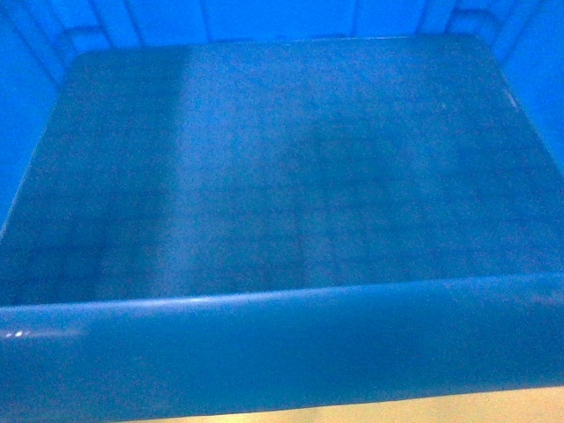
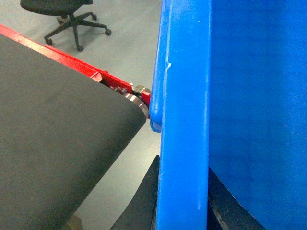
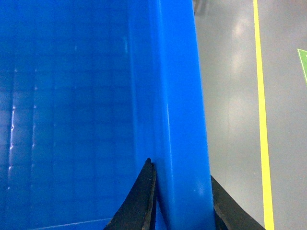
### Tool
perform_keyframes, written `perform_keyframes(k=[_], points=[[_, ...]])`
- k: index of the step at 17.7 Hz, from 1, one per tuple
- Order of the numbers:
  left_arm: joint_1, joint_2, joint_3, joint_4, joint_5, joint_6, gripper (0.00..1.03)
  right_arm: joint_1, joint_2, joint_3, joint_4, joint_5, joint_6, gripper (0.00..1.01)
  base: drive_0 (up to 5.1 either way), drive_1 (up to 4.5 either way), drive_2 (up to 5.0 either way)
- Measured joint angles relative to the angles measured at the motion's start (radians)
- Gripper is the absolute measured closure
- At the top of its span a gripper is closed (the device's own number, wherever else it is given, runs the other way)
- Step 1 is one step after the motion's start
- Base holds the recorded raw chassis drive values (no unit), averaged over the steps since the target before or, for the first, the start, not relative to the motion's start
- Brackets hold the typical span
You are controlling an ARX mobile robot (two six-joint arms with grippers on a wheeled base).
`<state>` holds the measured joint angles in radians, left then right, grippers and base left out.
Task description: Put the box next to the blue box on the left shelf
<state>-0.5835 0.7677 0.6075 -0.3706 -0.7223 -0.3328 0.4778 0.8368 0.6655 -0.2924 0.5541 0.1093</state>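
Left gripper (image 2: 182, 201) and right gripper (image 3: 182, 201) each clamp the box (image 1: 282, 176) rim at 6 o'clock; keep it level during carry.

A smooth grey floor (image 3: 230, 96) with a soft sheen fills the room on both sides. On the right a straight yellow line (image 3: 262, 120) is painted along it, and a corner of a green marking (image 3: 303, 62) shows at the edge. On the left a black swivel chair (image 2: 67, 17) on a five-star castor base stands well back. Nearer, a dark grey matte surface (image 2: 53, 139) slopes across, bordered by a red metal frame (image 2: 72, 60). A pale strip of floor (image 1: 397, 410) shows in the head view.
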Motion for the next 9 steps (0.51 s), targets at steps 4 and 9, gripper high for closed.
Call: perform_keyframes(k=[4, 9], points=[[0.0, 0.0, 0.0, 0.0, 0.0, 0.0, 0.92, 0.0, 0.0, 0.0, 0.0, 0.0, 0.0, 0.85, -1.4, -1.36, -1.4], [0.0, 0.0, 0.0, 0.0, 0.0, 0.0, 0.92, 0.0, 0.0, 0.0, 0.001, 0.0, -0.001, 0.85, -1.4, -1.4, -1.4]])
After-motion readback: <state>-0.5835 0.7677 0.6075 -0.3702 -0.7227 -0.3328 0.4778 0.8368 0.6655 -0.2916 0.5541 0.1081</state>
